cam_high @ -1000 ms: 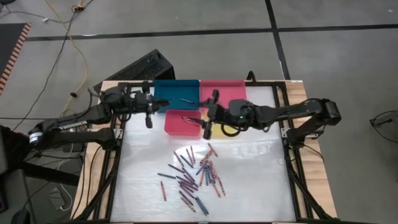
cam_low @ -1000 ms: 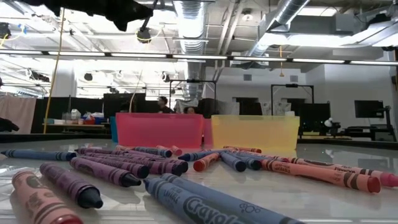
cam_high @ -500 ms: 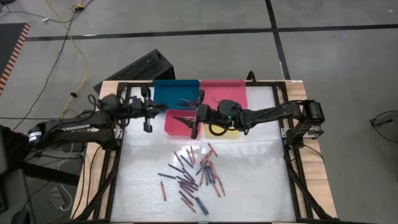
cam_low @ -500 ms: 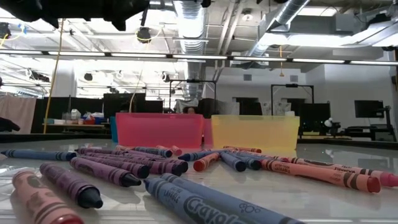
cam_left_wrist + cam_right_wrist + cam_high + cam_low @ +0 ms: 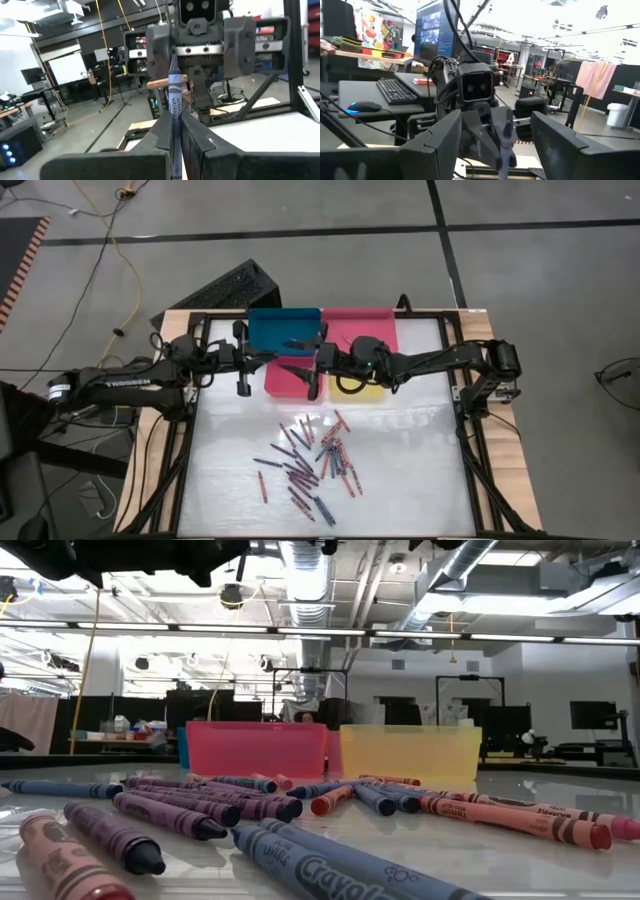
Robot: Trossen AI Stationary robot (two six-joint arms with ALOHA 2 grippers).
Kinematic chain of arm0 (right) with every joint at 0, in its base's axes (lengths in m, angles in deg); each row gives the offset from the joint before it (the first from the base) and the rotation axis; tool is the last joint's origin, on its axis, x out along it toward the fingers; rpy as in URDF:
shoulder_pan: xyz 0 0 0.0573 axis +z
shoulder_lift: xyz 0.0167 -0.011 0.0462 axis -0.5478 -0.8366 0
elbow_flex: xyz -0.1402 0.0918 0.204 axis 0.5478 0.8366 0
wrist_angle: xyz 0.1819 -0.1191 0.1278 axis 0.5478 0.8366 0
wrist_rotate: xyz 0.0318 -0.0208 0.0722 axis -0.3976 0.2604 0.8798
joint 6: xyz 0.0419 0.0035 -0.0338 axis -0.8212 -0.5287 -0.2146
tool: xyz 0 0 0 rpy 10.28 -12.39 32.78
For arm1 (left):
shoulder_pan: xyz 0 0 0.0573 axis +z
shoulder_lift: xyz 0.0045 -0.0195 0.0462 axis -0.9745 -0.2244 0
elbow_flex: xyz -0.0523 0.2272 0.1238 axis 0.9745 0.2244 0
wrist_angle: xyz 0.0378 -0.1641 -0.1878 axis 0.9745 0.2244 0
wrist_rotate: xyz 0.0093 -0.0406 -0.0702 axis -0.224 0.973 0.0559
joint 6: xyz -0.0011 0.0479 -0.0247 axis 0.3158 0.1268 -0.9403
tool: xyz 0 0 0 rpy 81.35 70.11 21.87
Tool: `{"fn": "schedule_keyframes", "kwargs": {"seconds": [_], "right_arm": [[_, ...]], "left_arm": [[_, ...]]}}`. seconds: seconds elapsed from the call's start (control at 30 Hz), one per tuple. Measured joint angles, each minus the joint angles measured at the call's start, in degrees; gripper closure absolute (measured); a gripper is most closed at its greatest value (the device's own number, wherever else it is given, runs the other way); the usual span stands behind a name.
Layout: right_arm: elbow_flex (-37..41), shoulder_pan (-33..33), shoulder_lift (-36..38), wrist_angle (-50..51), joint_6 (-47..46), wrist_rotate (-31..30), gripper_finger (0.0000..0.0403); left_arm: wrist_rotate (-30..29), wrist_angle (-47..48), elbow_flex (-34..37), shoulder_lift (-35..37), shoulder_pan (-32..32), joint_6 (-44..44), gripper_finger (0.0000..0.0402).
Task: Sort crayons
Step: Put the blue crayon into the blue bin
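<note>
A blue crayon is held upright, clamped between the closed left gripper fingers over the red tray, directly facing the wide-spread, empty right gripper.

This is a robotics lab or workshop in a big open industrial hall. The floor is bare grey concrete marked with dark tape lines, with a yellow cable trailing across it. Overhead, exposed ducts and pipes run under a white ceiling with strip lights. Desks hold monitors, a keyboard and a mouse. More monitors and metal frames stand along the far wall.
</note>
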Motion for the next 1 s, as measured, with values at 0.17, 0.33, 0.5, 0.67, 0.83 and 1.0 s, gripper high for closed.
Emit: {"fn": "schedule_keyframes", "kwargs": {"seconds": [0.17, 0.33, 0.5, 0.67, 0.83, 1.0], "right_arm": [[0.0, 0.0, 0.0, 1.2, -0.1, 0.0, 0.0163], [0.0, -0.1, -0.2, 1.3, -0.2, 0.0, 0.0163], [0.0, 0.0, -0.2, 1.3, -0.3, 0.0, 0.0163], [0.0, 0.0, -0.2, 1.2, -0.6, 0.0, 0.0163], [0.0, 0.0, -0.2, 1.2, -1.1, 0.0, 0.0163], [0.0, 0.0, -0.2, 1.2, -1.1, 0.0, 0.0163]], "left_arm": [[-0.1, -4.6, 0.0, -1.2, -1.2, 0.5, 0.0401], [-0.1, -4.6, 0.0, -1.5, -1.5, 0.6, 0.0401], [-0.1, -5.1, 0.0, -1.5, -1.6, 0.3, 0.0401], [-0.1, -5.1, 0.0, -1.5, -2.5, 0.8, 0.0401], [-1.3, -5.1, 0.0, -1.5, -2.9, 1.1, 0.0401], [-1.2, -5.1, 0.0, -1.5, -3.0, 0.9, 0.0401]]}}
